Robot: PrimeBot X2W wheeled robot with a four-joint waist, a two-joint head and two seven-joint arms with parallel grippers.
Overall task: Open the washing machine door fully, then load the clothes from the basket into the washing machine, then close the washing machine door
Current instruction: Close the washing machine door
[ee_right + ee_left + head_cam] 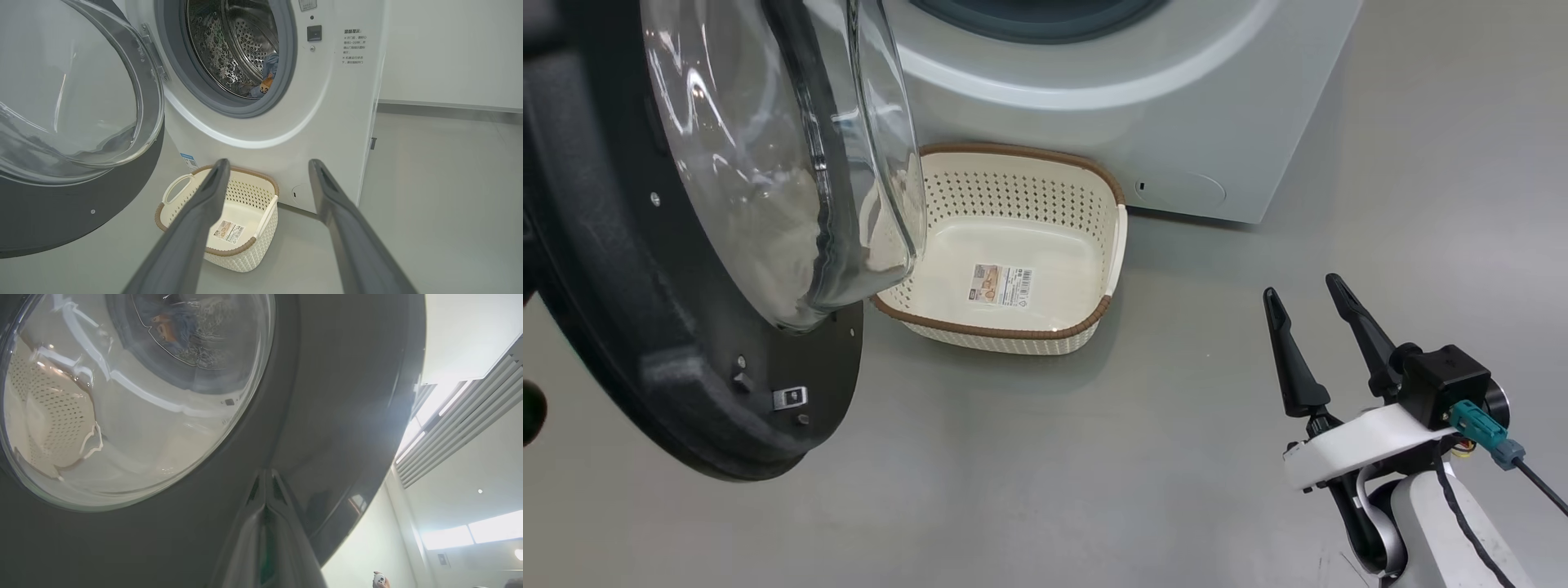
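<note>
The washing machine door (645, 327) stands partly open at the left, its glass bowl bulging over the basket (1013, 192). The basket sits on the floor against the washing machine (1217, 122) and holds nothing but its sticker. The clothes (267, 77) lie inside the steel drum, and they show through the door glass as the clothes (171, 326). My left gripper (265, 475) is shut, its tips against the glossy black outer rim of the door (335, 396). My right gripper (1301, 288) hangs open over the floor to the right of the basket (245, 196), holding nothing.
Grey floor spreads in front of and to the right of the machine. A white wall with a grey skirting (449, 108) runs behind on the right. The door's lower edge (81, 228) hangs above the floor left of the basket.
</note>
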